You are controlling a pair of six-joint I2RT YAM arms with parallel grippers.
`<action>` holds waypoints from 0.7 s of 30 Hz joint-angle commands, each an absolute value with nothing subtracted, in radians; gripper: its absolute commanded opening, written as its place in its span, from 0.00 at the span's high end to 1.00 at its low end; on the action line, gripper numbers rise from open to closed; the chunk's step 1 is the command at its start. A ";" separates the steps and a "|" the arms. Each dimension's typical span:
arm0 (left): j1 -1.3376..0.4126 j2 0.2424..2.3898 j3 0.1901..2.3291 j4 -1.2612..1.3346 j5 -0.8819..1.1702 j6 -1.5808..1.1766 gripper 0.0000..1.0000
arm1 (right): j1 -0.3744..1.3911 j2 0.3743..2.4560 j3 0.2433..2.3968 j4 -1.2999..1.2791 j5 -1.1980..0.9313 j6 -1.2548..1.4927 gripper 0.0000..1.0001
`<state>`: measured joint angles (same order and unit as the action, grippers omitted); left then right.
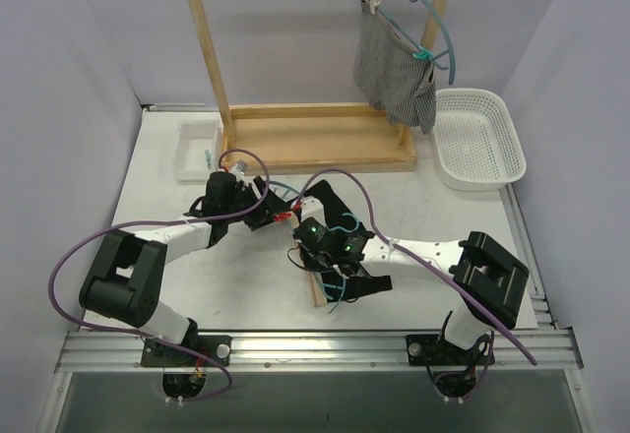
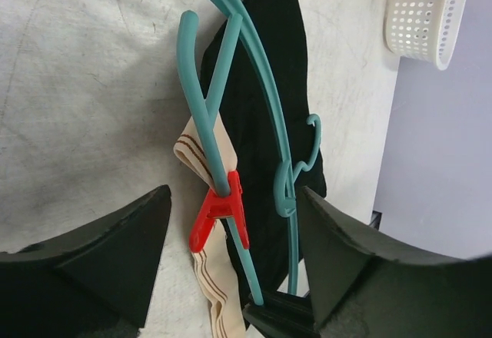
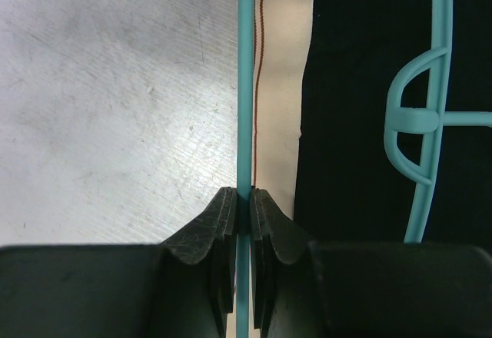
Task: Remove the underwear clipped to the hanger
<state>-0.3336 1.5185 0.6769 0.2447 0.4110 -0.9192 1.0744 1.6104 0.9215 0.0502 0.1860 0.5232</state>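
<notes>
Left claw [image 2: 231, 200]: released, jaws spread wide, nothing pinched. Between the two fingers sits a red plastic clip [image 2: 219, 213], touching neither. The clip bites a thin teal plastic hanger [image 2: 218, 73] and the tan striped waistband [image 2: 194, 152] of the black cloth boxer briefs [image 2: 261, 84]. The briefs lie flat on the pale table [image 2: 77, 84], running toward 12 o'clock from the clip, with the waistband trailing toward 6.

Right claw [image 3: 244, 203]: clenched on a straight bar of the same teal hanger [image 3: 245, 84]. Tan waistband just at 3 o'clock of the bar, black cloth beyond it.

Overhead view: both claws meet near table centre, over the black briefs. At 1 o'clock from them, grey fine-striped boxer briefs [image 1: 389, 69] hang from a second teal hanger [image 1: 438, 20] on the light wooden rack [image 1: 205, 39], clipped at the upper corner. A white perforated plastic basket [image 1: 482, 175] stands at 3 o'clock of the rack's base.
</notes>
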 commanded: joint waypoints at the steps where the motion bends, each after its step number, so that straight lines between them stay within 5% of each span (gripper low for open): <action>1: -0.339 1.529 0.704 0.331 0.456 -0.946 0.29 | 1.069 1.559 0.914 0.077 0.206 0.531 1.00; 8: -0.339 1.519 0.701 0.342 0.469 -0.956 0.49 | 1.062 1.558 0.907 0.087 0.209 0.534 1.00; 12: -0.339 1.520 0.709 0.328 0.480 -0.953 0.84 | 1.057 1.565 0.904 0.087 0.212 0.538 1.00; 14: -0.339 1.520 0.707 0.321 0.486 -0.948 0.94 | 1.051 1.565 0.897 0.090 0.215 0.543 1.00; 21: -0.337 1.497 0.698 0.298 0.486 -0.927 0.98 | 1.035 1.575 0.887 0.092 0.219 0.549 1.00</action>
<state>-0.3340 1.5311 0.6769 0.2798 0.4637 -0.9501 1.0458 1.6054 0.9035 0.0738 0.1879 0.5350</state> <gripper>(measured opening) 0.068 0.096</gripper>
